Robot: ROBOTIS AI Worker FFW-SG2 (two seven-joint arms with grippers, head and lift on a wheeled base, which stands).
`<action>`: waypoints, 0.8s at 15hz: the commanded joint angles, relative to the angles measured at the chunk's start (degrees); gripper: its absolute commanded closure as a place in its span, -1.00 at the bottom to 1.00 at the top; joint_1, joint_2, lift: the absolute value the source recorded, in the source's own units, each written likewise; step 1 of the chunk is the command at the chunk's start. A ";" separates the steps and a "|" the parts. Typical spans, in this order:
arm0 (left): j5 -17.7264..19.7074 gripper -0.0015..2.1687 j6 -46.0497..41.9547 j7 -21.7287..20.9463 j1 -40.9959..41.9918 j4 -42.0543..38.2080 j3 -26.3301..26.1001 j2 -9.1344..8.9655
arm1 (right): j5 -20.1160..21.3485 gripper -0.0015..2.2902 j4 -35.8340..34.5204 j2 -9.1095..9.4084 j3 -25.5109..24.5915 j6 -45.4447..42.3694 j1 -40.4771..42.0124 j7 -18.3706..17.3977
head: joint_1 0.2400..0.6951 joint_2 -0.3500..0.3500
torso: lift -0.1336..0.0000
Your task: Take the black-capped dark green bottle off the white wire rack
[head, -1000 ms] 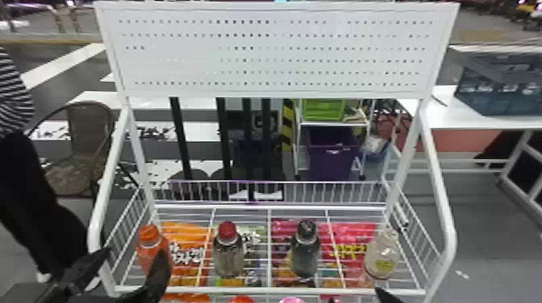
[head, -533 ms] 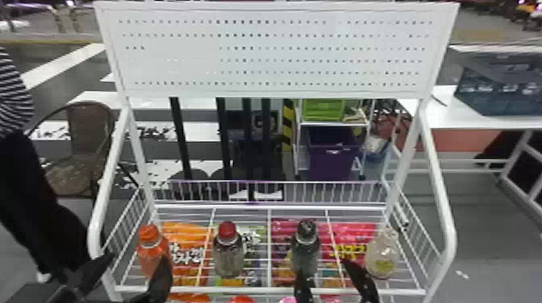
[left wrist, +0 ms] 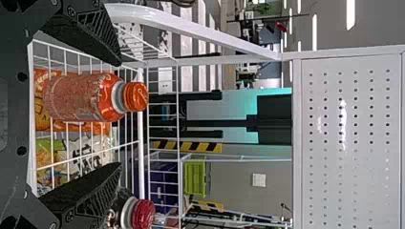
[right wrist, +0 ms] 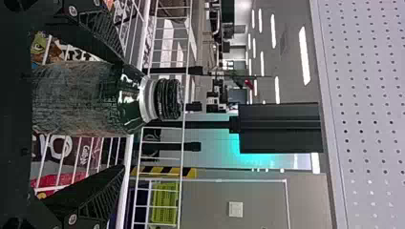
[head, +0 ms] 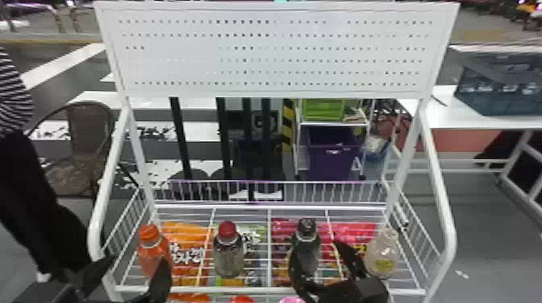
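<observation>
Room: gray floor (head: pixel 480 213) with white stripes far behind the dark green bottle (head: pixel 308 245); a purple bin (head: pixel 330 155) and green crate (head: pixel 322 109) also stand back there.
Right hand (head: pixel 316 252): open, one finger on either side of that bottle; whether either touches it, I can't tell.
Dark green bottle: upright on the white wire rack (head: pixel 270 289), black cap on.
Packets (head: pixel 278 233): colorful, showing through the wires around and below it.
Red-capped bottle (head: pixel 228 250): upright, to its left.
Pale bottle (head: pixel 382 256): upright, to its right.
Orange bottle (head: pixel 153 250): farther left, upright.
Left hand (head: pixel 137 262): open, well left of the dark green bottle, fingers spread around the orange one.
Perforated panel (head: pixel 278 48): above and behind it.
</observation>
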 commanded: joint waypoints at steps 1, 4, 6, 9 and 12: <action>0.19 -0.87 0.12 -0.05 -1.02 1.27 -0.07 0.05 | -0.15 -0.89 3.01 0.24 0.12 0.95 -2.67 0.56 | 0.14 0.00 | 1.00; 0.19 -0.87 -0.06 -0.22 -1.46 1.89 -0.33 0.05 | -1.56 -0.89 7.32 0.68 0.30 2.53 -6.54 2.58 | 0.14 0.00 | 1.00; 0.27 -0.87 -0.06 -0.31 -1.55 2.41 -0.33 0.05 | -1.82 -0.87 9.52 1.21 0.83 4.11 -8.91 3.29 | 0.14 0.00 | 1.00; 0.36 -0.87 -0.24 -0.31 -1.46 2.06 -0.33 0.05 | -1.91 -0.47 9.52 1.56 1.44 8.15 -10.23 3.64 | 0.14 0.00 | 1.00; 0.36 -0.87 -0.24 -0.31 -0.94 1.27 -0.33 0.05 | -1.56 0.40 4.42 1.30 1.44 11.84 -7.16 3.20 | 0.14 0.00 | 1.00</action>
